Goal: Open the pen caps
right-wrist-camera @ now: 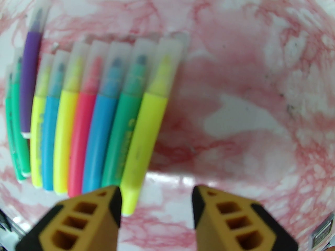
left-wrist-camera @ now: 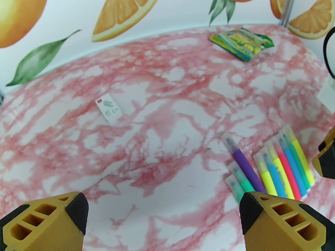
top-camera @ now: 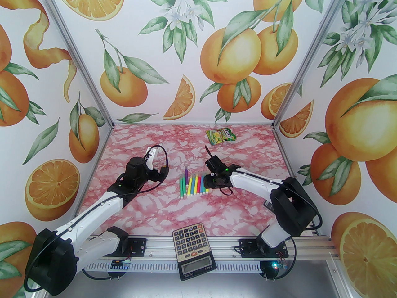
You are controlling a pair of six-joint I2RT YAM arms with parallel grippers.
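Right wrist view had the right gripper (right-wrist-camera: 157, 203) parted, gripping nothing, beside the tail of the yellow pen (right-wrist-camera: 146, 129); the pen caps (right-wrist-camera: 119, 61) were all on, the pens (right-wrist-camera: 96, 129) rowed side by side on the pink table (right-wrist-camera: 248, 108). The left gripper (left-wrist-camera: 163, 208) gaped wide, empty, nearby

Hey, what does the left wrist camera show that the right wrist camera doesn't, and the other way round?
Left wrist adds: a green-yellow snack packet near the back wall, a small white card, and the open left end effector. Right wrist adds: the open right end effector at the outermost yellow pen's tail. Shared: the row of pens, clear pen caps on, on the pink marbled table.
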